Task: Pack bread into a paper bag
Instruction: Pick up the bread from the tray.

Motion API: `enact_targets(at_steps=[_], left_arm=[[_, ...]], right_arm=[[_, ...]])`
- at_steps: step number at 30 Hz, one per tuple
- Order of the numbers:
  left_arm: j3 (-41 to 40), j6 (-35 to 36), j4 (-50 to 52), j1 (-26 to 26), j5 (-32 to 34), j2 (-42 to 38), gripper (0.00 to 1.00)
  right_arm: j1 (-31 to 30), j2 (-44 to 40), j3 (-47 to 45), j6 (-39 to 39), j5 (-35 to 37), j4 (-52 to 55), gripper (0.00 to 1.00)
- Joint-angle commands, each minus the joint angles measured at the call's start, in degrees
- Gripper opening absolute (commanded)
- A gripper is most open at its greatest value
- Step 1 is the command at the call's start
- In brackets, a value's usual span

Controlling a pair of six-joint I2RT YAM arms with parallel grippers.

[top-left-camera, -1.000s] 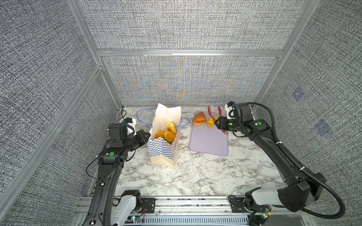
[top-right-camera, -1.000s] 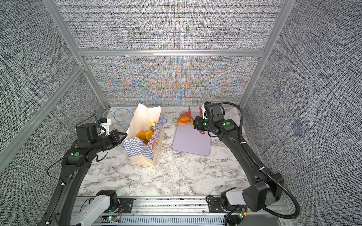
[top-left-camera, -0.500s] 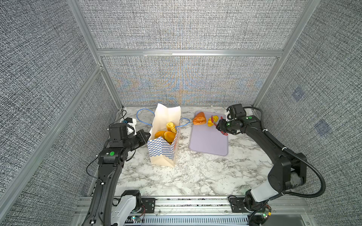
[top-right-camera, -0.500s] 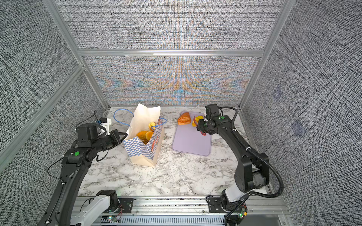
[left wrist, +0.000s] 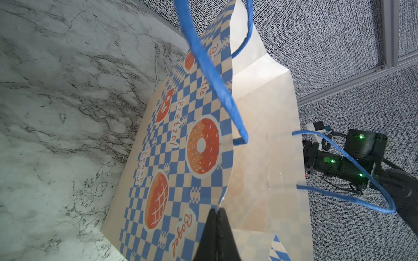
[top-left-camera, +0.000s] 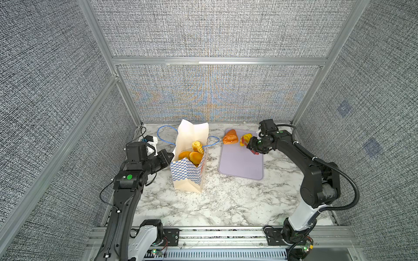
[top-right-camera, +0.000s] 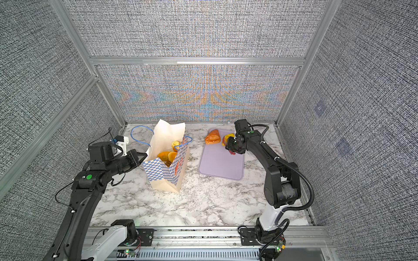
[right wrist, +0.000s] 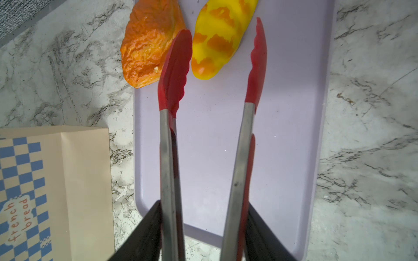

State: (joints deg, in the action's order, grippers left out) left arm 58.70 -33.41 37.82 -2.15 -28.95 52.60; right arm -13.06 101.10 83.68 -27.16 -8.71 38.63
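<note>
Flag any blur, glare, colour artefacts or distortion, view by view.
In both top views, rainbow moiré ripples across the back wall and the frame posts splay outward. Left wrist view: the nearest blue cord handle is soft, the paper bag print crisp. Right wrist view: tongs and yellow bread sharp, light even, no glare on the lilac tray.

I count one tall cream-white paper bag (top-left-camera: 187,180) with a blue checkered band and two thin blue cord handles (left wrist: 212,74). I can see five glossy toy bread pieces: three in the bag's mouth, two round orange buns (top-left-camera: 185,155) and one ridged yellow roll (top-left-camera: 197,146); two on the single flat lilac tray (top-left-camera: 242,167), one orange-brown loaf (top-left-camera: 230,137) and one yellow loaf (top-left-camera: 247,136). There is one pair of red-tipped steel tongs (right wrist: 166,146)
</note>
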Motion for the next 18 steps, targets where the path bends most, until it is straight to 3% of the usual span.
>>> enact_targets(at_steps=[1,18], left_arm=[[-0.5,0.5,-0.2,0.0,-0.2,-0.3,0.00],[-0.9,0.5,-0.1,0.0,-0.2,-0.6,0.00]], right_arm=[[-0.1,1.2,1.0,-1.6,-0.6,-1.5,0.55],[-0.2,4.5,2.9,-3.8,-2.3,-3.6,0.59]])
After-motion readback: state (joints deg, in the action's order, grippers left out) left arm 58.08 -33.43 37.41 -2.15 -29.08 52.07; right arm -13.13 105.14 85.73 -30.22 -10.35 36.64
